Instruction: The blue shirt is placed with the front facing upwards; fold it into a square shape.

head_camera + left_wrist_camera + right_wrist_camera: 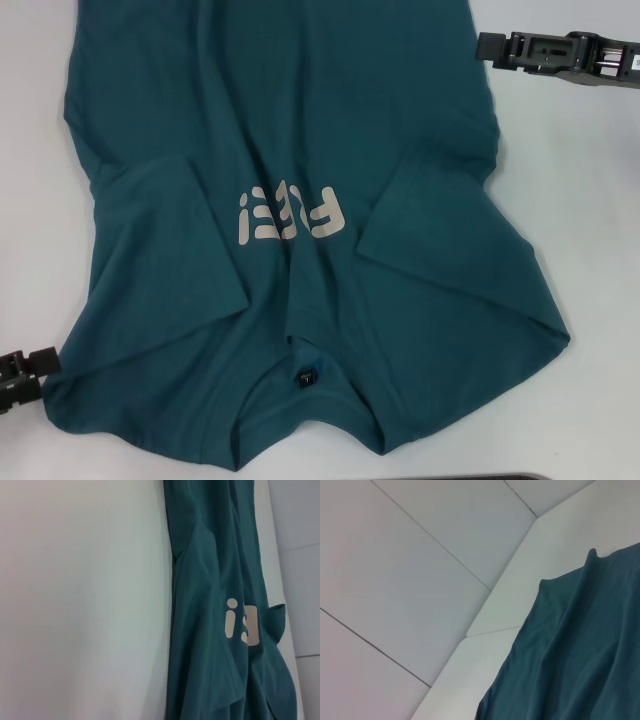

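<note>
- The blue shirt (300, 150) lies front-up on the white table (590, 300), its pale lettering (292, 216) showing on the chest.
- Its long axis runs from near to far: the collar (305, 375), with a small black tag (304, 377) inside, is at the near edge by the robot, and the hem end runs off the far side of the head view.
- Both short sleeves are folded in over the body, one on each side of the lettering, and the cloth is wrinkled around them.
- The left gripper (45, 360) is low at the near left, right at the shirt's shoulder corner; I cannot tell how far its jaws are parted or whether they have hold of the cloth.
- The right gripper (480, 48) is at the far right, just beside the shirt's side edge; the state of its jaws is not clear either.
- Through the right wrist view a raised edge of the shirt stands above the table, with tiled floor (395, 580) beyond.
</note>
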You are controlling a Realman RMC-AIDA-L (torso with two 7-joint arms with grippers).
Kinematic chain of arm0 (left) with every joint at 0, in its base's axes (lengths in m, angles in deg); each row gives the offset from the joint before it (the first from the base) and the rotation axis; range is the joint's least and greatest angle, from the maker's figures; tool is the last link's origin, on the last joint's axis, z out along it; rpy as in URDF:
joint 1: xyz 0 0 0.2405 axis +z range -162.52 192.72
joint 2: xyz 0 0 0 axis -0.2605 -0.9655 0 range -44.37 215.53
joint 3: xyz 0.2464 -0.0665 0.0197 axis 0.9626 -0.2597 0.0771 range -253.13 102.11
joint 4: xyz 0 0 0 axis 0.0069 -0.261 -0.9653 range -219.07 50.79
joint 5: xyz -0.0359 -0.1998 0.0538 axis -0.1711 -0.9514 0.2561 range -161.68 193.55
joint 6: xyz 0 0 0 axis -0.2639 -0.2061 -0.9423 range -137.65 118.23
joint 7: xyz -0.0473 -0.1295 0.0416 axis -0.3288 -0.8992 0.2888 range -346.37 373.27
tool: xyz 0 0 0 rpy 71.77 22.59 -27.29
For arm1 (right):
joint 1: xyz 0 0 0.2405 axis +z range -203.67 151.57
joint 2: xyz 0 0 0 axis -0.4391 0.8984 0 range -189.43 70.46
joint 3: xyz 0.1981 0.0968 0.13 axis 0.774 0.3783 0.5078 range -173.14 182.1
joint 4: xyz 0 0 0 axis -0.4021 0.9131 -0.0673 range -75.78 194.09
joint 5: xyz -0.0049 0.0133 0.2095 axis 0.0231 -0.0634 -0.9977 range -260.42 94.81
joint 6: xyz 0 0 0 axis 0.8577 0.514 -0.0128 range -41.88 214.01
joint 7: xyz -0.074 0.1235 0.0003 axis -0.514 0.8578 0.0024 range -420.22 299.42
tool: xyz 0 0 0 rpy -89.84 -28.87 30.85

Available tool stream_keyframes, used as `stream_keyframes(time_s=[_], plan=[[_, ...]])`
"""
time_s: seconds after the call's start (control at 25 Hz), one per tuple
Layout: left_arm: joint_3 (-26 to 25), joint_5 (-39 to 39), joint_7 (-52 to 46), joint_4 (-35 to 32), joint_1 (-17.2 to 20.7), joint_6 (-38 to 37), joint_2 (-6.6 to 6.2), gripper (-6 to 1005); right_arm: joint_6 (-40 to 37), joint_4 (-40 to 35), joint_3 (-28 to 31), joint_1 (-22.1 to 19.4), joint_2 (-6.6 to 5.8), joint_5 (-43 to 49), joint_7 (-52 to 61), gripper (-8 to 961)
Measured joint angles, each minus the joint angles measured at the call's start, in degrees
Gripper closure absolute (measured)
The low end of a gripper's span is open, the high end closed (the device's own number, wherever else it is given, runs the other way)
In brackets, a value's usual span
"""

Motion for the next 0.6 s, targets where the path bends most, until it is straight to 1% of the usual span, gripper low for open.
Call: stream_keyframes(time_s=[0.28, 0.6], plan=[[-0.71, -0.42, 0.03, 0.1, -0.16, 0.07, -0.1, 77, -0.05, 0.0, -0.01, 0.0, 0.0, 0.0, -0.02, 218], [-0.2, -0.09, 0.14, 0.21, -0.28, 0.35, 0.04, 79, -0.05, 0.0, -0.01, -0.07, 0.0, 0.0, -0.02, 218]])
